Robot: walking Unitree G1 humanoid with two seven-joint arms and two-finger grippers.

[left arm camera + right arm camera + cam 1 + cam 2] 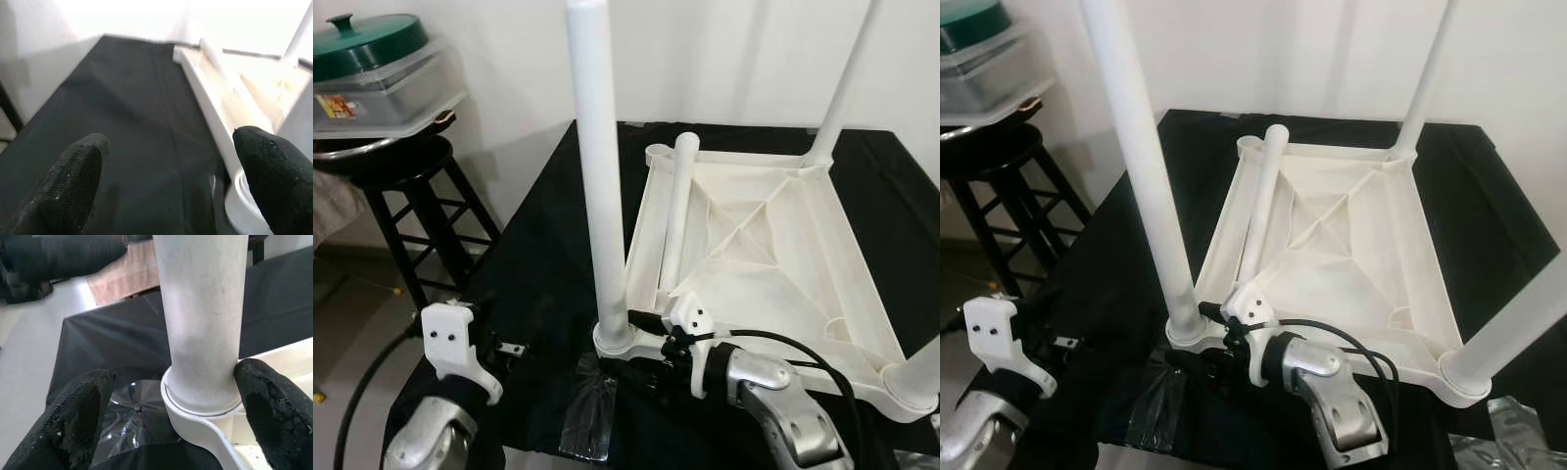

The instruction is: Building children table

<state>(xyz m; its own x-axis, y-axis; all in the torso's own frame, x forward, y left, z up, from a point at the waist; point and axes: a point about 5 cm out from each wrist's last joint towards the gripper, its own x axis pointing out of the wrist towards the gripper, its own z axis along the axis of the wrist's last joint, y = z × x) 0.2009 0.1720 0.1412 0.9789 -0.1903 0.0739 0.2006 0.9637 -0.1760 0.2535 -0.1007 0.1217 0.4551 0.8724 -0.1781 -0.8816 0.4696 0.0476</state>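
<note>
Right tool (171, 416) spread open around the near table leg (597, 176) at its socket in the upturned tabletop (773, 245) on the desk (548, 235), seemingly seating it; next, the loose leg (677, 206) lying inside needs fitting.

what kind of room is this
Probably a lived-in home room used as an assembly spot: an upturned white plastic table on a black-covered surface, a black wooden stool stacked with a lidded container, plain white walls.

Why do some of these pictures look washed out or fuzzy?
Left wrist view: the tabletop is blown out to white glare and soft, fingertips fairly sharp. Right wrist view: the leg is sharper, evenly lit. Eye views: clear, bright wall behind.
</note>
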